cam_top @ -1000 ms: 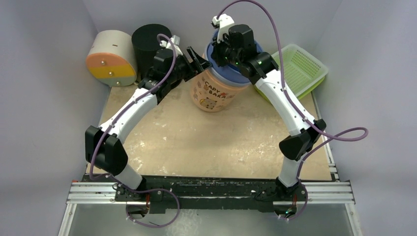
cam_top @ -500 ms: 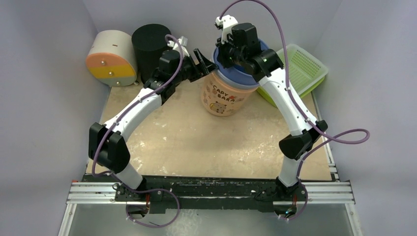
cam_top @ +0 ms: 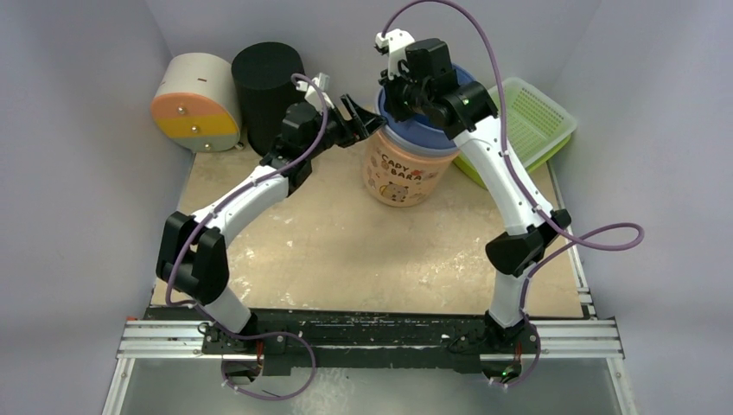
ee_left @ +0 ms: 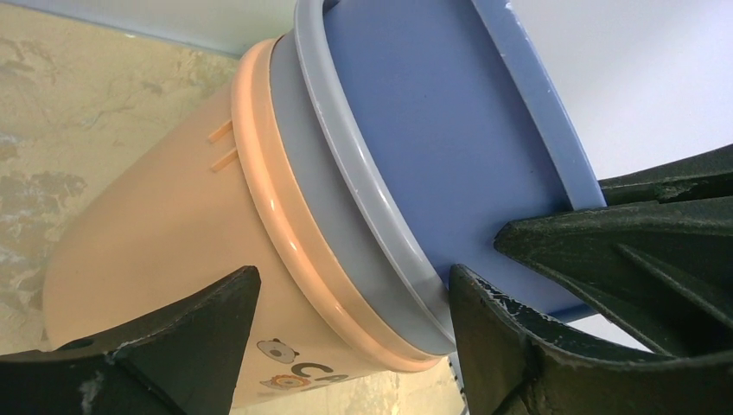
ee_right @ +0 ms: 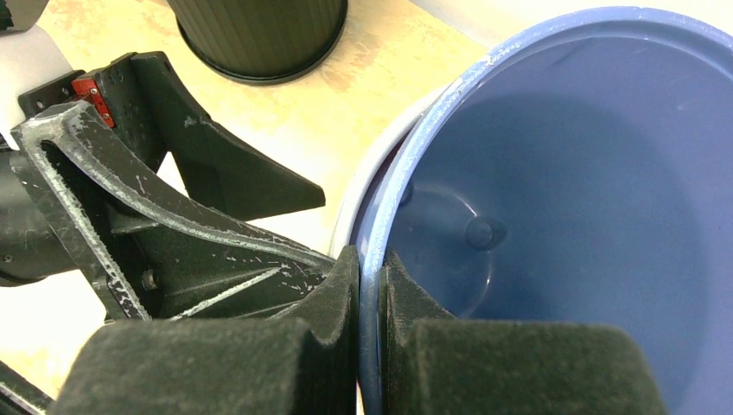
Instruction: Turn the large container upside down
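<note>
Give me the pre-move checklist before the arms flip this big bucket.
1. Right gripper pinched on the blue rim: ok.
2. Left gripper open, at the rim of the large container: ok.
3. Left fingers clamped on its wall: not ok, jaws stand open.
4. Container turned over: not ok, mouth faces up.
5. Swing room past the black cylinder and green basket: cannot tell, both stand close.
</note>
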Motion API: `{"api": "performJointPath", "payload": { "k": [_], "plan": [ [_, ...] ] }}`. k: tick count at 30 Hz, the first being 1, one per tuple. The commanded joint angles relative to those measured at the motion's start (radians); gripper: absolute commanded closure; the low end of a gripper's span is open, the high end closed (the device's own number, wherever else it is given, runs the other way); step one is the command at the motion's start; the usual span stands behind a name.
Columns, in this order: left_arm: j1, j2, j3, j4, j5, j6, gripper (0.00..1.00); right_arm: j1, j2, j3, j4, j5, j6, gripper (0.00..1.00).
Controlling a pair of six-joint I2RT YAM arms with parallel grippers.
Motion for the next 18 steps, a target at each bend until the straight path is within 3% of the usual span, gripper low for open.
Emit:
{"api": "performJointPath", "payload": {
  "k": [1, 11, 18],
  "plan": [
    [0.020, 0.111, -0.134, -0.215, -0.177, 0.102, 0.25, 0.034, -0.197, 0.159, 0.365, -0.065, -0.025, 1.00],
    [0.020, 0.089, -0.189, -0.245, -0.212, 0.135, 0.26, 0.032, -0.327, 0.018, 0.557, 0.014, -0.052, 1.00],
    [0.020, 0.068, -0.156, -0.380, -0.276, 0.236, 0.26, 0.031, -0.298, 0.088, 0.577, -0.004, -0.064, 1.00]
  ]
}}
